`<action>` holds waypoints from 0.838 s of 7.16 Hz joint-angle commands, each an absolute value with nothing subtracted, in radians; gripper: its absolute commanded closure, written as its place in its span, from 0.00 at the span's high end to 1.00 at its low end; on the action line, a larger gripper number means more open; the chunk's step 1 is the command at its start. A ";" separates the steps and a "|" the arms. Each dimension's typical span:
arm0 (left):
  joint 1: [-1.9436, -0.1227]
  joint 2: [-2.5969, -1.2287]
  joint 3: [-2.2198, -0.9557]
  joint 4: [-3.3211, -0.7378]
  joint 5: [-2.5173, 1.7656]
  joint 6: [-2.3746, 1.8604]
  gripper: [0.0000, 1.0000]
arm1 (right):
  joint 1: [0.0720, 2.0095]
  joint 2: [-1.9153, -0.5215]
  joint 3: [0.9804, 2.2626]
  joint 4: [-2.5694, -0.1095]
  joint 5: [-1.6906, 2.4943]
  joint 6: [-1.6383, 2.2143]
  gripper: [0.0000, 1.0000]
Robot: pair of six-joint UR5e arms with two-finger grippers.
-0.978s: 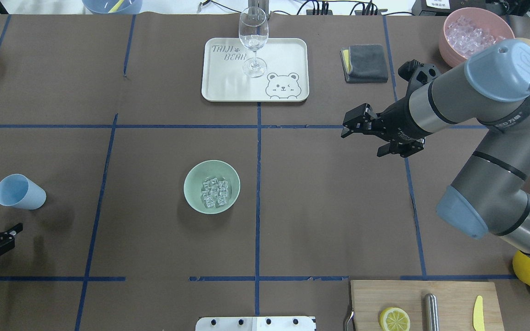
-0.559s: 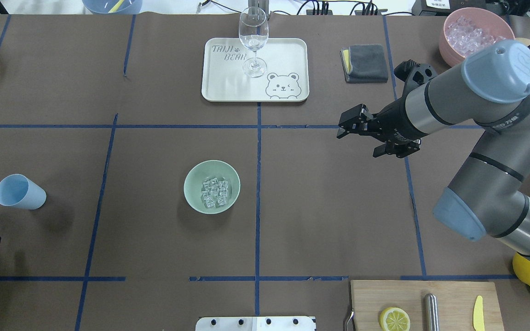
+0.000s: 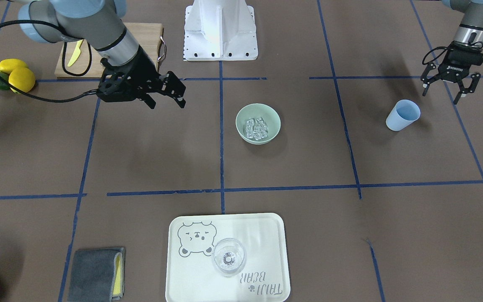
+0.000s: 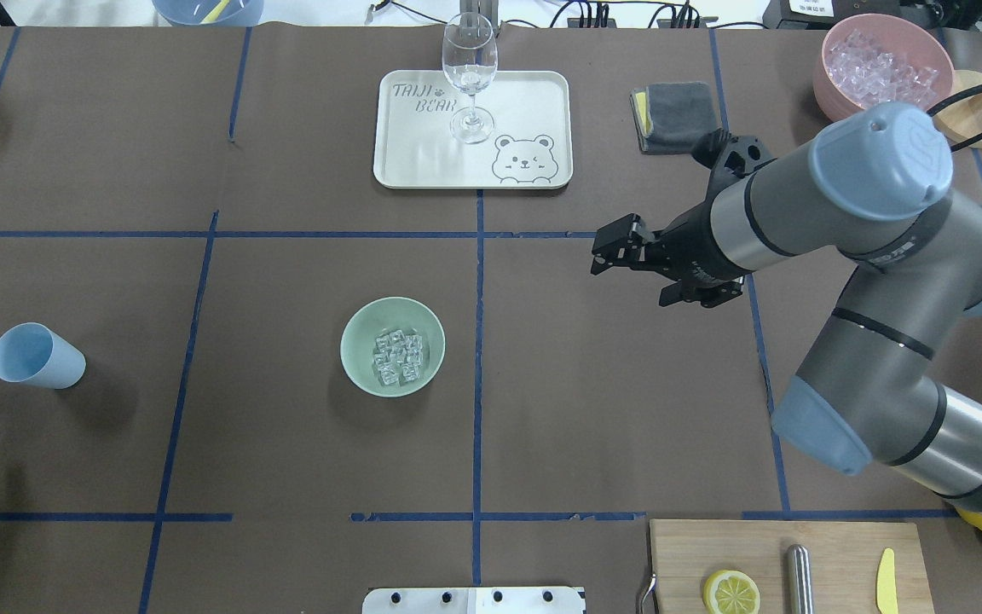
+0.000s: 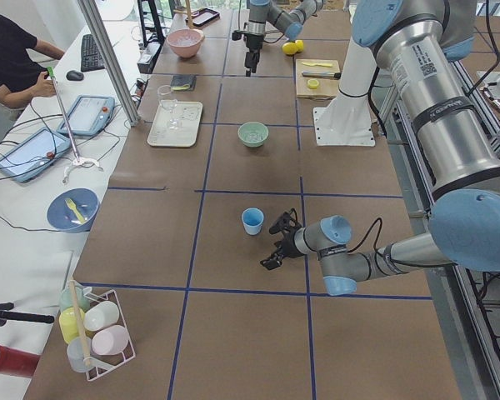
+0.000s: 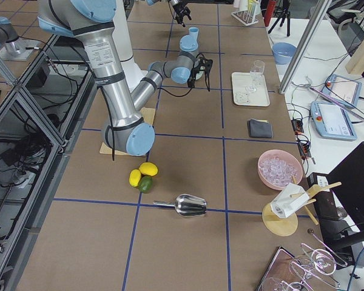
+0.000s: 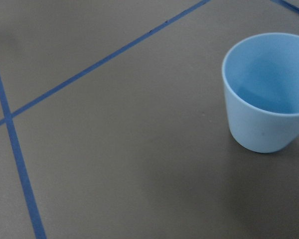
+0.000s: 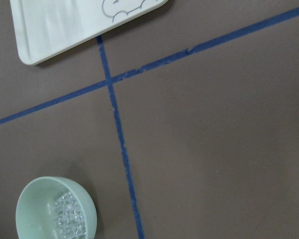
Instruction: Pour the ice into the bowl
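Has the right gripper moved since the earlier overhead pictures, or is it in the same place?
Yes. In the overhead view the right gripper has moved toward the view's left, closer to the vertical blue tape line that runs beside the bowl.

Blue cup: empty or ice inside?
Empty. The blue cup stands upright, inside bare; the ice lies in the bowl.

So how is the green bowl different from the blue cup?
The bowl is mint green, the cup pale blue. The bowl is wide and shallow, the cup narrower and taller. The bowl holds ice cubes; the cup is empty. Both stand upright.
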State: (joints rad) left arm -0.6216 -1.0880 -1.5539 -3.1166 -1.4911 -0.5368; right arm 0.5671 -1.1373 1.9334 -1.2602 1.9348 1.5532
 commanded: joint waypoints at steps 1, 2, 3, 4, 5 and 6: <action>-0.844 -1.190 -1.536 -2.948 -1.673 -0.386 1.00 | 0.421 -1.042 1.883 -1.331 1.777 1.601 1.00; -0.918 -1.233 -1.537 -2.869 -1.737 -0.339 1.00 | 0.399 -0.966 1.800 -1.339 1.737 1.620 1.00; -1.019 -1.283 -1.537 -2.794 -1.850 -0.283 1.00 | 0.396 -0.881 1.689 -1.338 1.735 1.650 1.00; -1.107 -1.311 -1.539 -2.731 -1.958 -0.231 1.00 | 0.394 -0.836 1.624 -1.338 1.727 1.651 1.00; -1.190 -1.345 -1.542 -2.635 -2.047 -0.235 1.00 | 0.393 -0.783 1.555 -1.336 1.724 1.652 1.00; -1.250 -1.388 -1.548 -2.518 -2.124 -0.247 1.00 | 0.391 -0.737 1.490 -1.336 1.703 1.660 1.00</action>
State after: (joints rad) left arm -1.1628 -1.3390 -1.5420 -2.6482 -2.0199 -0.2452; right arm 0.3937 -0.7987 1.5745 -1.3364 1.7220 1.6519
